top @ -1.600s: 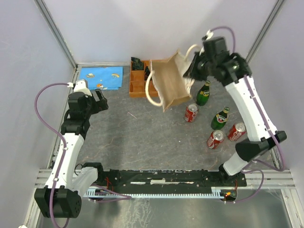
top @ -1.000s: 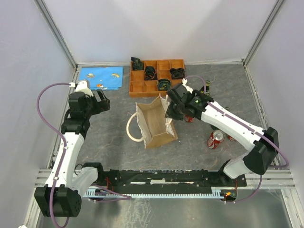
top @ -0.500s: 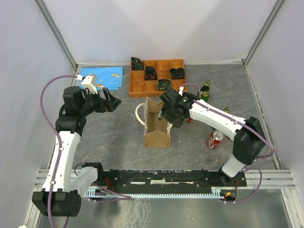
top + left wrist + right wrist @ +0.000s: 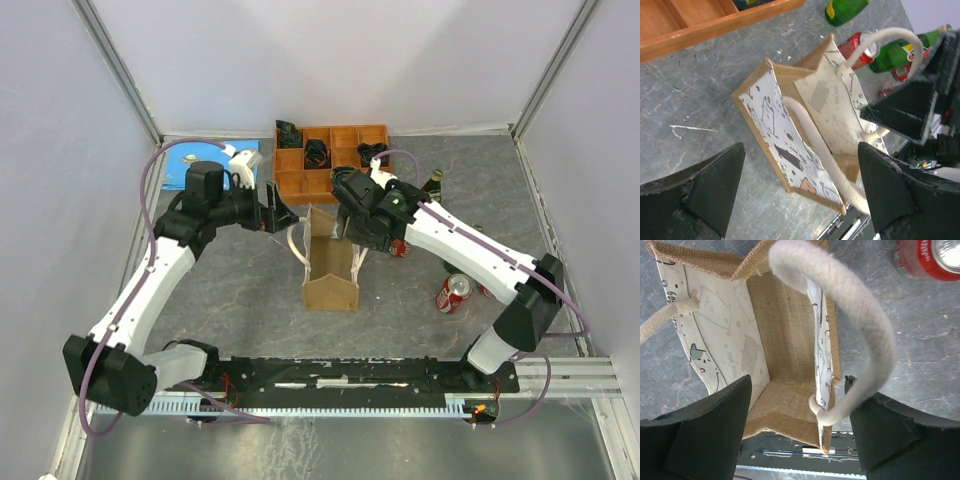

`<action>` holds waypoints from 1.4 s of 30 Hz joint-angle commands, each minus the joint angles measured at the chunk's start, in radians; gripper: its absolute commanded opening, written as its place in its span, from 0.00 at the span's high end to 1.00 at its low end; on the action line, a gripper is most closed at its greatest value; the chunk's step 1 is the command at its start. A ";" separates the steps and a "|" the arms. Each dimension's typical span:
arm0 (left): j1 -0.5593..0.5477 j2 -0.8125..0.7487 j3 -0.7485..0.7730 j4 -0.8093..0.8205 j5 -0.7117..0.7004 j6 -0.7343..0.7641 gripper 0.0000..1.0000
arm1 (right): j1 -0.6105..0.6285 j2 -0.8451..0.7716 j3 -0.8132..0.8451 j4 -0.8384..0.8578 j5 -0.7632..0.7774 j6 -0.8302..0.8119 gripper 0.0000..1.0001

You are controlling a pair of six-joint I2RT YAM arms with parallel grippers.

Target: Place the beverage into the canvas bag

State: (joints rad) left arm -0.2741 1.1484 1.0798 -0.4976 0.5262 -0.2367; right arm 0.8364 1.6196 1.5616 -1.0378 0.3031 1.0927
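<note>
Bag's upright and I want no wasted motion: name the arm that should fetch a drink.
Right. The red can and green bottle lie on its side of the canvas bag, and the right claw is open; the left claw sits across the bag.

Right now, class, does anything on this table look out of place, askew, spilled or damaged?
Nothing looks spilled or damaged. The canvas bag stands upright with its mouth open. Only its rope handles sit unevenly: one arches up over the bag's right wall, while the other flops outward on the left.
</note>
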 commanded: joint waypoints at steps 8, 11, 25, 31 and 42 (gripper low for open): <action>-0.147 0.168 0.078 0.097 -0.168 -0.059 0.01 | 0.012 -0.057 0.038 -0.075 0.141 -0.047 0.17; -0.178 0.177 0.052 0.089 -0.176 -0.034 0.01 | 0.012 -0.064 0.012 -0.067 0.147 -0.053 0.19; -0.201 0.073 -0.063 0.004 -0.119 0.013 0.74 | 0.015 -0.158 -0.082 -0.107 0.122 -0.080 1.00; -0.218 0.057 -0.059 -0.024 -0.095 0.012 0.81 | 0.035 -0.218 -0.125 -0.156 0.117 -0.047 1.00; -0.240 -0.012 -0.153 -0.031 -0.051 -0.047 0.84 | 0.065 -0.280 -0.197 -0.196 0.119 -0.003 1.00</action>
State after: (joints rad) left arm -0.5076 1.1706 0.9504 -0.5392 0.4320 -0.2619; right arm 0.8932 1.3708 1.3693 -1.1995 0.4011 1.0706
